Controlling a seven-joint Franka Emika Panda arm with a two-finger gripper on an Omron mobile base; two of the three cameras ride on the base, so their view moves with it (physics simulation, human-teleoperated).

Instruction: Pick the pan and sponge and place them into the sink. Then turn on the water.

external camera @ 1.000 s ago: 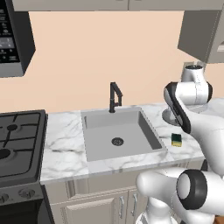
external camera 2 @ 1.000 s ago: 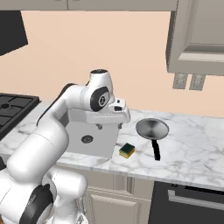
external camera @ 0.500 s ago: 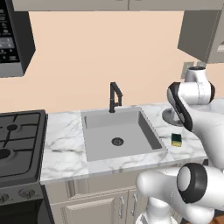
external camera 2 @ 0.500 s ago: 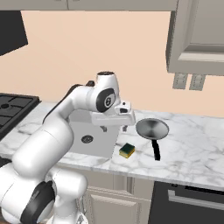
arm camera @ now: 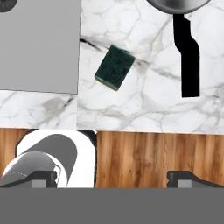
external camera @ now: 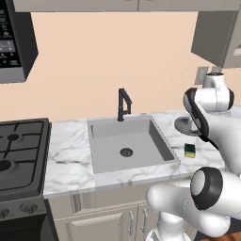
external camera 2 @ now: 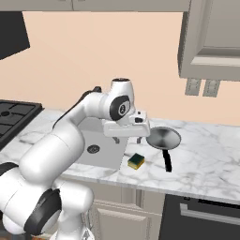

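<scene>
Taking the sink (external camera: 162, 149) as the landmark, the nearest thing is the marble table (external camera 2: 201, 164) front edge that runs past it, with wooden floor (arm camera: 144, 157) below in the hand view. The fingers (arm camera: 179, 176) stand spread fully wide with nothing between them, hanging above the table to the right of the sink, the gripper (external camera 2: 127, 139) level with the basin's right rim in the right base view. Just right of the sink, near the front edge, lies the sponge (external camera 2: 136, 161), green face up, apart from the basin wall. Farther back and farther right of the sink sits the pan (external camera 2: 163, 138), its black handle (arm camera: 186, 61) pointing toward the front edge. At the back rim of the sink stands the black faucet (external camera: 123, 104), with the round drain (external camera: 125, 152) in the basin floor; left of the sink lies the black stove (external camera: 21, 153).
</scene>
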